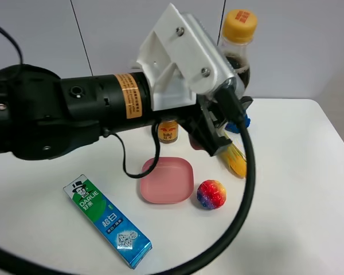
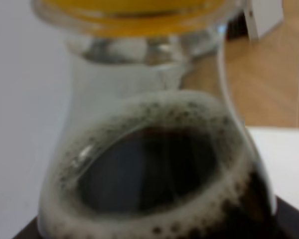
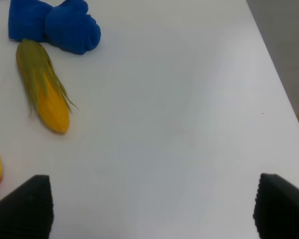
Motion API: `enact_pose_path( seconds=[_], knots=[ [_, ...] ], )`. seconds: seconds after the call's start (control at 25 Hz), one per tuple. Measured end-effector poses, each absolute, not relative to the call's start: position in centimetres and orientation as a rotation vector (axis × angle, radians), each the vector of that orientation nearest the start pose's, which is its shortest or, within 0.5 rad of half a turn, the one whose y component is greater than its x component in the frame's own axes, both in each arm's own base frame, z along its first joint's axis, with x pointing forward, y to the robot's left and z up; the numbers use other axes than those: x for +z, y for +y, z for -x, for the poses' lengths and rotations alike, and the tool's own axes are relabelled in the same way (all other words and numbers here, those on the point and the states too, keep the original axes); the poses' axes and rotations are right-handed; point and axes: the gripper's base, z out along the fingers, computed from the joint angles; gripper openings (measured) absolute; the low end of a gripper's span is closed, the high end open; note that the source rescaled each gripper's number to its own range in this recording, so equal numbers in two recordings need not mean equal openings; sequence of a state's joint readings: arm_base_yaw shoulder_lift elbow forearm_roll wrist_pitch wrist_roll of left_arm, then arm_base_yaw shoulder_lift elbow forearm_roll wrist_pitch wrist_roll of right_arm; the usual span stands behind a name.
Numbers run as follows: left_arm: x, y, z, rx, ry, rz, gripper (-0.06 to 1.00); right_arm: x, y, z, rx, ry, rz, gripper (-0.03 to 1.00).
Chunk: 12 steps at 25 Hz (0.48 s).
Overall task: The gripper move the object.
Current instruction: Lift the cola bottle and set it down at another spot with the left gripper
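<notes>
The tall cola bottle [image 1: 239,63] with a yellow cap is held in the air above the white table [image 1: 309,172]. My left gripper [image 1: 236,112], a white bracket on a thick black arm, reaches across from the left and holds the bottle's body. Its lower part is hidden behind the gripper. In the left wrist view the bottle's neck and foamy cola [image 2: 149,169] fill the frame, with dark finger edges at the lower corners. My right gripper [image 3: 149,209] is open and empty over bare table; it does not show in the exterior view.
A short gold can [image 1: 168,130] stands behind a pink plate [image 1: 167,180]. A rainbow ball [image 1: 211,193], a corn cob [image 1: 234,157] and a blue object [image 1: 241,123] lie on the table. A toothpaste box [image 1: 106,220] lies front left. The right wrist view shows the corn [image 3: 45,94] and blue object [image 3: 55,25].
</notes>
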<state>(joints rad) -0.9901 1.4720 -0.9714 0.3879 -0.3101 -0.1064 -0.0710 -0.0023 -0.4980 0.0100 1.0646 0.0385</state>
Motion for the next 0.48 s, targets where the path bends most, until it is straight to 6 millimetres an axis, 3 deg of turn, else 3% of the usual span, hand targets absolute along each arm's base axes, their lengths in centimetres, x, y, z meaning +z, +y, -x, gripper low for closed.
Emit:
enact_pose_path(
  seconds=[0.28,0.48],
  knots=[
    [29.7,-32.6,-18.7,-0.817,1.334,-1.117,0.0,27.6,0.1,0.5,-0.008,2.045,-0.112,1.0],
    [28.1,-34.3,-19.2,-0.874,1.342,-1.142,0.0,27.6,0.1,0.5,-0.008,2.045,-0.112,1.0]
  ],
)
